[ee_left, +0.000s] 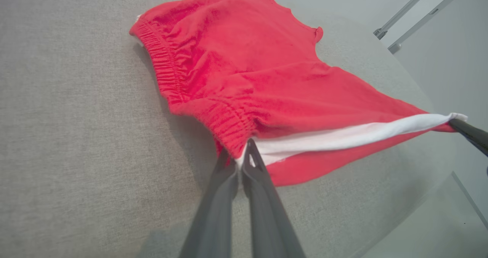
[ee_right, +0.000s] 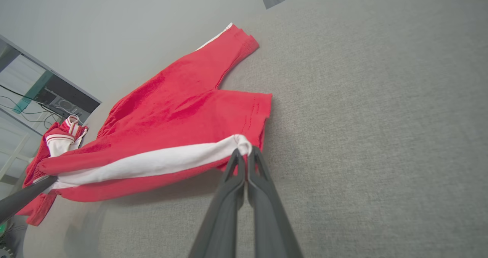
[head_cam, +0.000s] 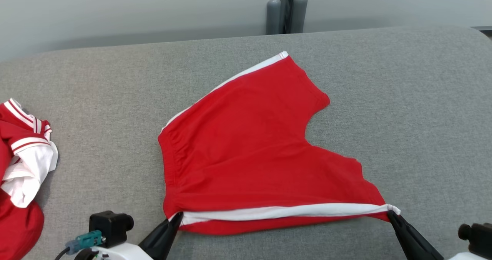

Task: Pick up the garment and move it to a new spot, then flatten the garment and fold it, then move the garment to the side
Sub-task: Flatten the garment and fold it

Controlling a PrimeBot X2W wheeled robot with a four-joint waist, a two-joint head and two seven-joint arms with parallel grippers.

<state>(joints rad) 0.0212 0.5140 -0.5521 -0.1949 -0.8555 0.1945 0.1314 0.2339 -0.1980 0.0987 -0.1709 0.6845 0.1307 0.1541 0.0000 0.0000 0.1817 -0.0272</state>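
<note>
The garment is a pair of red shorts (head_cam: 253, 144) with white side stripes, spread over a grey padded surface (head_cam: 96, 106). My left gripper (head_cam: 177, 216) is shut on the waistband corner at the near white stripe (ee_left: 343, 136). My right gripper (head_cam: 391, 213) is shut on the leg-hem end of that same stripe (ee_right: 152, 162). The near edge is lifted slightly and pulled taut between the two grippers, casting a shadow below. The far leg lies flat, its white stripe running toward the back. In the left wrist view the shorts (ee_left: 248, 67) rise ahead of my shut fingers (ee_left: 263, 197).
A second red and white garment (head_cam: 23, 156) lies crumpled at the surface's left edge, also seen as a bundle (ee_right: 57, 143) in the right wrist view. A grey post (head_cam: 286, 8) stands behind the back edge. Bare grey fabric stretches to the right.
</note>
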